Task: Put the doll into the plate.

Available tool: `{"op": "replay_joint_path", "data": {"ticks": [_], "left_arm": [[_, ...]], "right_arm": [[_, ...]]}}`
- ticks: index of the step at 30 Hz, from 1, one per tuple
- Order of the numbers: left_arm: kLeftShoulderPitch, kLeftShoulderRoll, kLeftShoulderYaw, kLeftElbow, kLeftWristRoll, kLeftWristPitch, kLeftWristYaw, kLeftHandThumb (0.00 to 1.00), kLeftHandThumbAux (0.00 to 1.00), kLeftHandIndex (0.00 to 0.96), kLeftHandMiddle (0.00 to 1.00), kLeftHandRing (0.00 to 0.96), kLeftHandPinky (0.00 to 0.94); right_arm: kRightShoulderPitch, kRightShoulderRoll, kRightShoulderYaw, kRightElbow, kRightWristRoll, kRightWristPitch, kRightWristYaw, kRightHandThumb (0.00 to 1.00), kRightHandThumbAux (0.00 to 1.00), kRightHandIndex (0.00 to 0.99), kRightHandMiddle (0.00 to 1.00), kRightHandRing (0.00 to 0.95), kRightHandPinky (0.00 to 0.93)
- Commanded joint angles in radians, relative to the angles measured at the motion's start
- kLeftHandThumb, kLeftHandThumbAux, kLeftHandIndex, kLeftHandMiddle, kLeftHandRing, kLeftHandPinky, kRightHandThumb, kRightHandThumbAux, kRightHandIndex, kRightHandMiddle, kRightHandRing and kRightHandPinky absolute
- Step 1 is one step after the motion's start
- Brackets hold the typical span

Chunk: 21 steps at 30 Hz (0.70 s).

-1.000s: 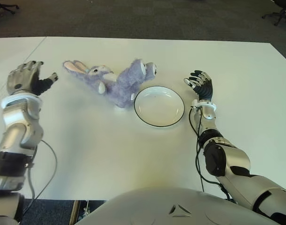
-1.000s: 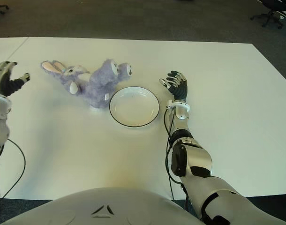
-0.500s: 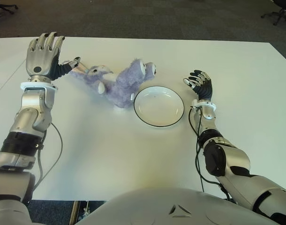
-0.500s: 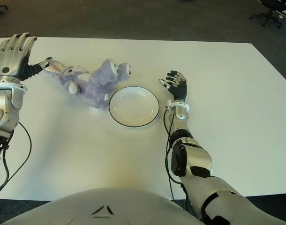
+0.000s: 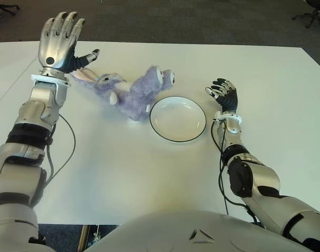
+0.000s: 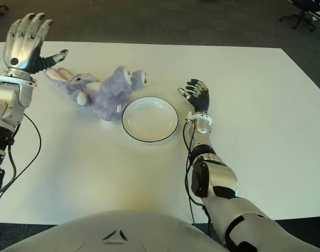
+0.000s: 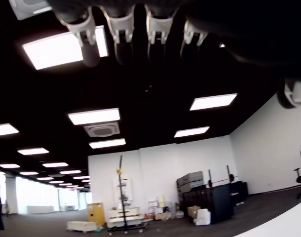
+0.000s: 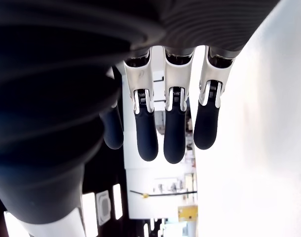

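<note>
Presently the doll [image 5: 129, 92] lies on the white table [image 5: 123, 168], touching the left rim of the empty plate [image 5: 178, 119]. The left hand [image 5: 59, 42] is raised beside the doll's ears, fingers [image 7: 122, 37] spread, holding nothing; its wrist view shows ceiling lights and the room. The right hand [image 5: 223, 94] shows right of the plate, fingers [image 8: 174, 133] extended, empty. No legible writing.

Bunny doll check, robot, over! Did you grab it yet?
Not yet. Left hand open, raised by doll's ears. Right hand open, right of plate. Doll on table beside empty plate. Path clear.
</note>
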Motion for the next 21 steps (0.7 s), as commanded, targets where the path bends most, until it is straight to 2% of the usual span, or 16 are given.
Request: {"op": "replay_joint_path", "data": {"ticks": [1, 8, 15, 21], "left_arm": [[-0.042, -0.03, -0.07, 0.057, 0.036, -0.104, 0.026, 0.289, 0.205, 0.0, 0.0, 0.0, 0.0], [-0.063, -0.026, -0.084, 0.088, 0.042, -0.129, 0.032, 0.274, 0.204, 0.0, 0.0, 0.0, 0.0], [-0.074, -0.023, -0.092, 0.111, 0.041, -0.141, 0.025, 0.264, 0.199, 0.0, 0.0, 0.0, 0.0], [-0.078, -0.018, -0.118, 0.159, 0.039, -0.194, 0.03, 0.247, 0.194, 0.0, 0.0, 0.0, 0.0]], "right_arm": [[0.258, 0.069, -0.011, 0.151, 0.027, 0.144, -0.007, 0.053, 0.861, 0.287, 0.334, 0.339, 0.324], [0.256, 0.068, -0.011, 0.151, 0.027, 0.144, -0.01, 0.054, 0.862, 0.282, 0.336, 0.348, 0.355], [0.257, 0.066, -0.008, 0.151, 0.024, 0.141, -0.012, 0.04, 0.85, 0.274, 0.334, 0.346, 0.348], [0.256, 0.066, -0.012, 0.152, 0.029, 0.145, -0.006, 0.035, 0.847, 0.271, 0.334, 0.348, 0.345]]}}
